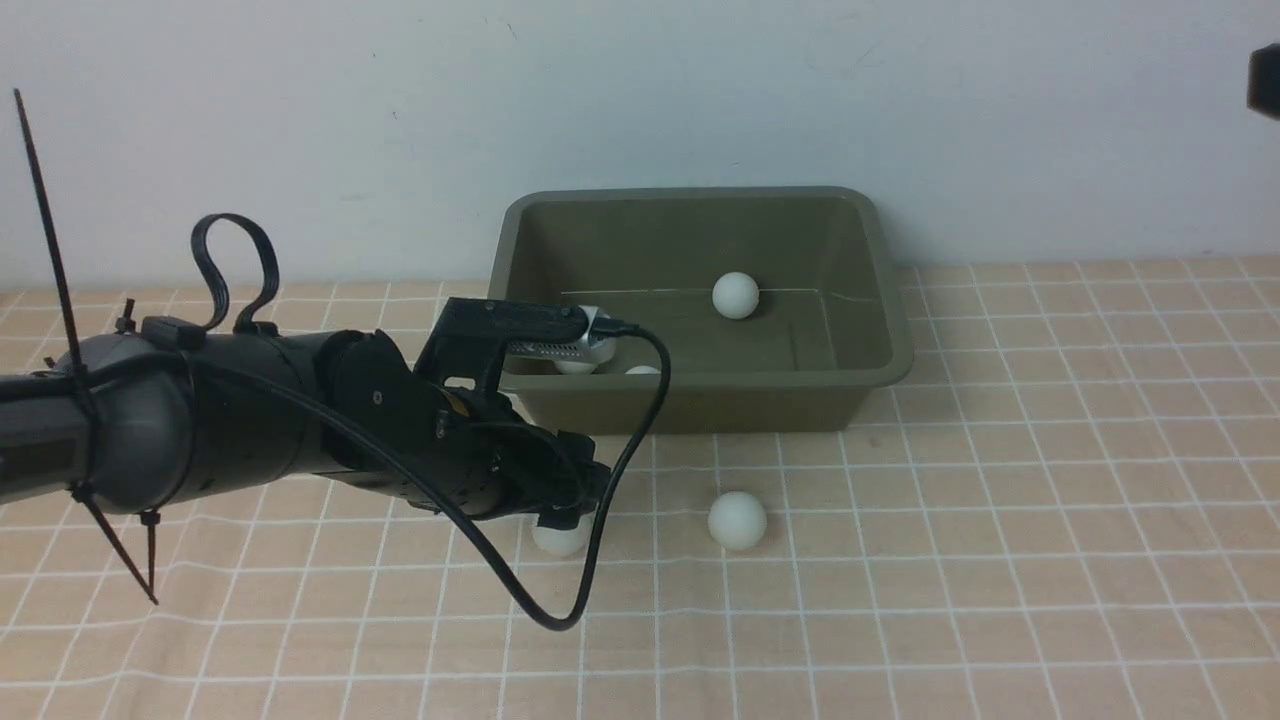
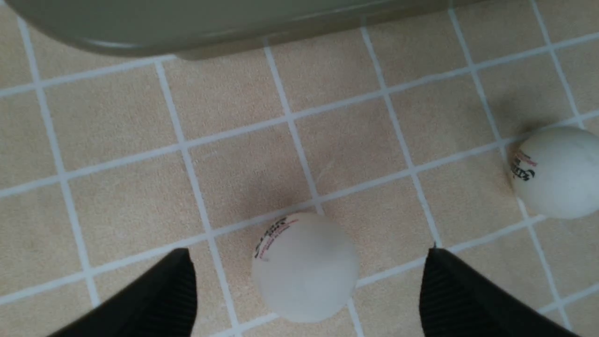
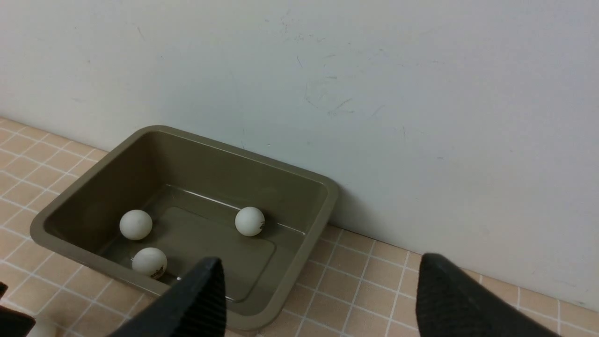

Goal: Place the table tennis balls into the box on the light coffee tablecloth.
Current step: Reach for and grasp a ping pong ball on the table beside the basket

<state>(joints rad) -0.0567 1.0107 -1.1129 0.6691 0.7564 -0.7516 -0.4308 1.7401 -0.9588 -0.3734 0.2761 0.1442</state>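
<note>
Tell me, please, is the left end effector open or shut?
Open. The left end effector has its fingers clear on either side of a ball, cloth visible in both gaps.

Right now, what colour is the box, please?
The box is olive green; the right wrist view shows it best.

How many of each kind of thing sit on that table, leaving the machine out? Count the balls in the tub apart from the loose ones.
Green box: 1
Checked cloth: 1
White balls inside the box: 3
White balls outside on the cloth: 2
Total: 7 things, 5 of them balls
</note>
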